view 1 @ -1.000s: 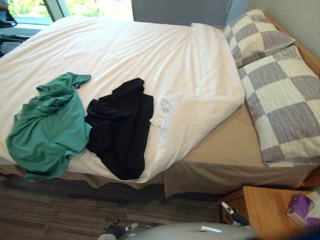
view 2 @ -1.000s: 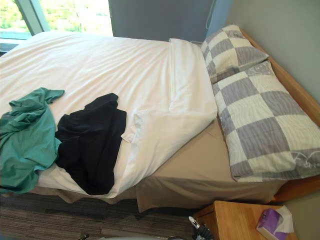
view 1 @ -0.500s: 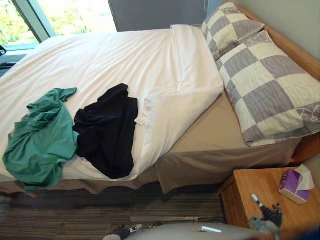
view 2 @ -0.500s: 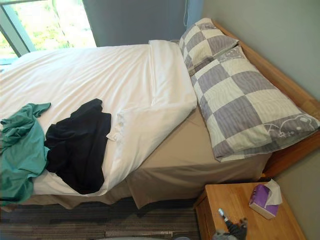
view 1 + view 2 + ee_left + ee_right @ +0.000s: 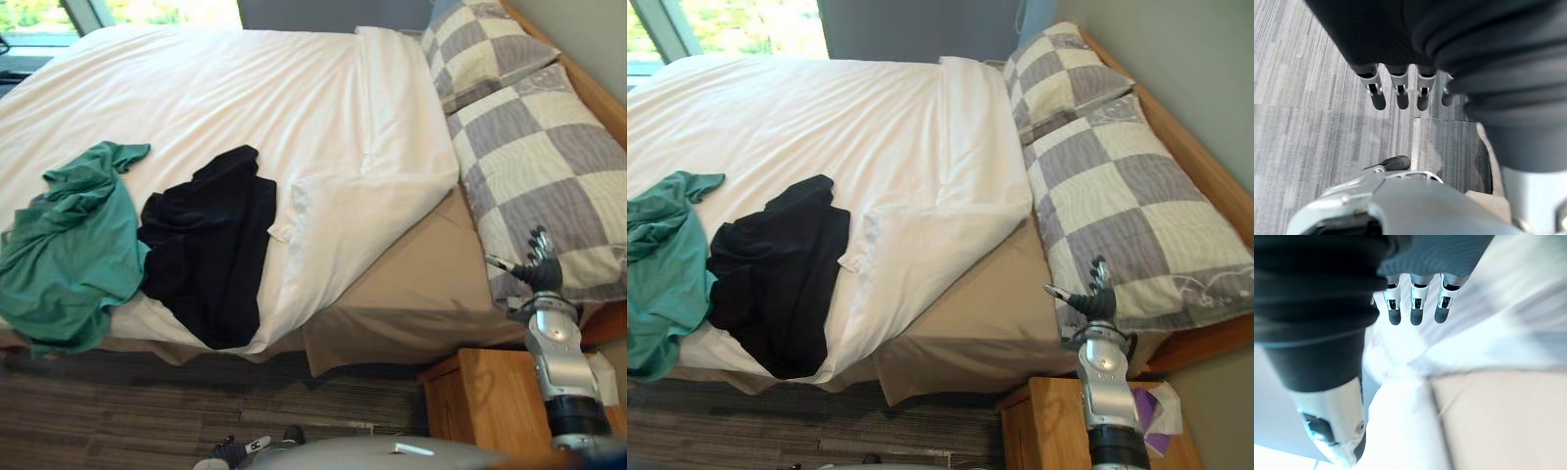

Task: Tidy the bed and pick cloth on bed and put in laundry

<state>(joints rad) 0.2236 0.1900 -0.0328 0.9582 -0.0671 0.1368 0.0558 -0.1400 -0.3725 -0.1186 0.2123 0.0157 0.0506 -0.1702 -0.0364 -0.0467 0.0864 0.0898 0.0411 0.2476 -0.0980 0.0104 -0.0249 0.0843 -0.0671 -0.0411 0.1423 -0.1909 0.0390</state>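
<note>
The right hand (image 5: 540, 273), open and empty, hovers by the near checked pillow (image 5: 549, 166). The left hand (image 5: 1399, 89) hangs open over the floor (image 5: 1303, 127). A green cloth (image 5: 69, 250) and a black cloth (image 5: 211, 255) lie near-left on the bed (image 5: 245, 88).

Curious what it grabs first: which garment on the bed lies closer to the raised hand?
The black garment; the green garment lies beyond it, farther from the right hand.

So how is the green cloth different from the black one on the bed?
The green cloth is bunched into many folds; the black cloth lies flatter, in a longer shape. The green cloth lies on the robot's left; the black cloth lies between it and the turned-back corner of the white duvet. Both lie on the duvet, touch each other and reach its near edge.
</note>
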